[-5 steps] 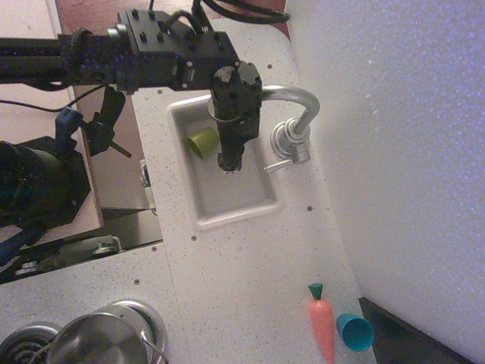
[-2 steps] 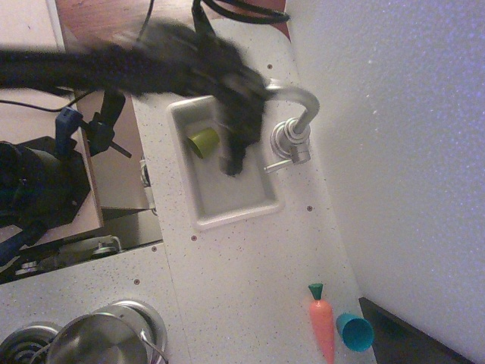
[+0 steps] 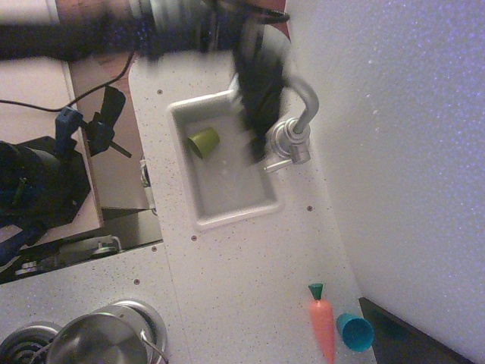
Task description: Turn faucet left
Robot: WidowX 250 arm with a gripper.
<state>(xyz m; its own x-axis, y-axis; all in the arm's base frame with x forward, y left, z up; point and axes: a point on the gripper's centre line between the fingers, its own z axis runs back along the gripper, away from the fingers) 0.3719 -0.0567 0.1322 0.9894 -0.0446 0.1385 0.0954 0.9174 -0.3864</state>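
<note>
Swinging across the sink, my arm has carried my gripper (image 3: 259,148) rightward from where it hung a second ago over the middle of the basin, and it now sits blurred at the basin's right edge, just beside the faucet (image 3: 292,140); the smear hides my fingers, so I cannot tell whether they are spread or closed, or whether they touch anything. Nothing else has moved since then except the faucet's spout, which has swung further toward the top of the picture. At far left the steel pot (image 3: 102,341) stands at the bottom edge, and its inside is not clear to me. Next, the white sink (image 3: 227,216) holds a small green cup (image 3: 203,141) lying on its side near the upper left corner. The faucet stands on the counter against the sink's right rim, its arched spout curving up behind my arm, its short lever pointing toward the basin. Further right, an orange toy carrot (image 3: 321,324) lies beside a teal cup (image 3: 354,331) tipped on its side.
</note>
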